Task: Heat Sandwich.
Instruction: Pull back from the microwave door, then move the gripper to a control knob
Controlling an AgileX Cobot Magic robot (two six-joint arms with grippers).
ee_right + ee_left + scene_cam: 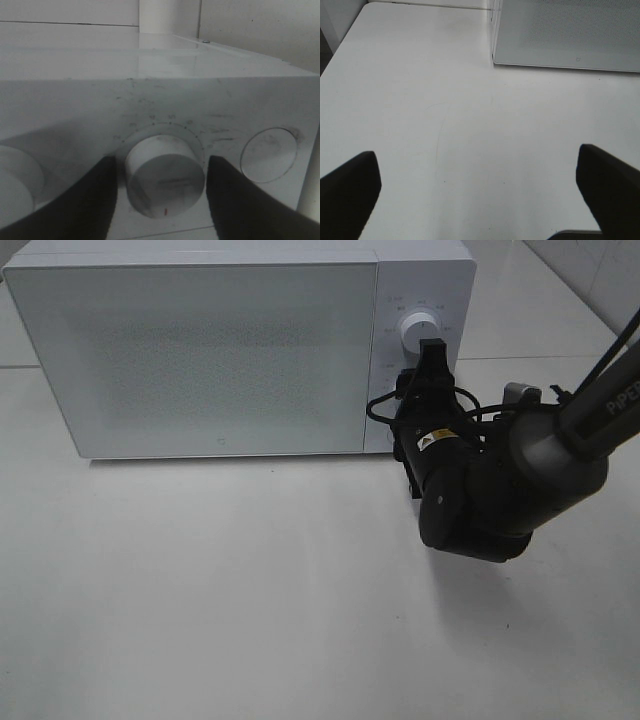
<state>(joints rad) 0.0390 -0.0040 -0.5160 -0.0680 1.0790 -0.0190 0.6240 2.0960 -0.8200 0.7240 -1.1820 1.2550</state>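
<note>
The sandwich is out of view. A white microwave (200, 360) stands at the back of the table with its door closed. My right gripper (432, 348) reaches to its control panel (75, 110), below the upper dial (420, 330). In the right wrist view the gripper (161, 172) straddles a second white dial (165, 182); its dark fingers (95, 200) stand on either side of the dial with a thin gap showing, so it is open. My left gripper (480, 192) is wide open over bare table, with nothing between its fingers.
A round button (267, 155) sits beside the straddled dial on the panel. The microwave's front corner (495, 57) lies ahead of the left gripper. The white table (250, 590) spreads in front of the microwave. More of the table shows behind.
</note>
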